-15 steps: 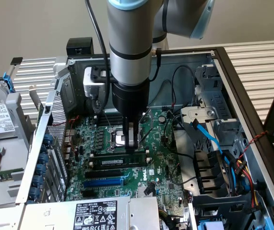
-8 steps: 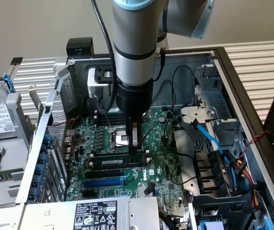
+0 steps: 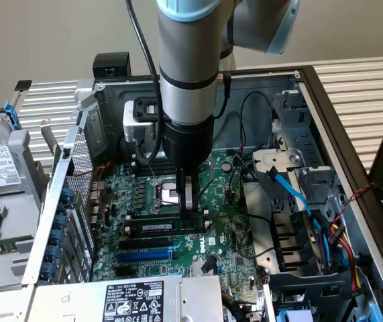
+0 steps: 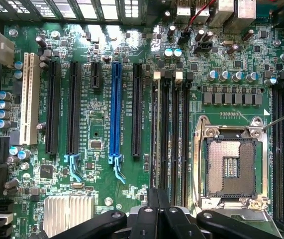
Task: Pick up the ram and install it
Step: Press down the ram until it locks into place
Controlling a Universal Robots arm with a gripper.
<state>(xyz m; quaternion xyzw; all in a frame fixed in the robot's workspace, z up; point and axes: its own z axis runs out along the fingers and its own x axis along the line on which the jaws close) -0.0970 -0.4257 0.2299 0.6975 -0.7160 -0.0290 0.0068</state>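
We find the tool (image 3: pixel 190 201) with fingers together, pressing down on the ram (image 3: pixel 166 227), which lies along a memory slot just beside the CPU socket (image 3: pixel 171 194) inside the case (image 3: pixel 315 100). We judge the ram picked and placed; full seating cannot be confirmed. The case holds the motherboard (image 3: pixel 228 235), cables and a blue slot (image 3: pixel 144 255), which is empty

Ram (image 3: pixel 159 227) seated in a memory slot, just beside the processor socket (image 3: pixel 170 194). Expansion slot (image 3: pixel 144 255) nearer the camera. Gripper (image 3: pixel 190 209) directly above the ram's end.
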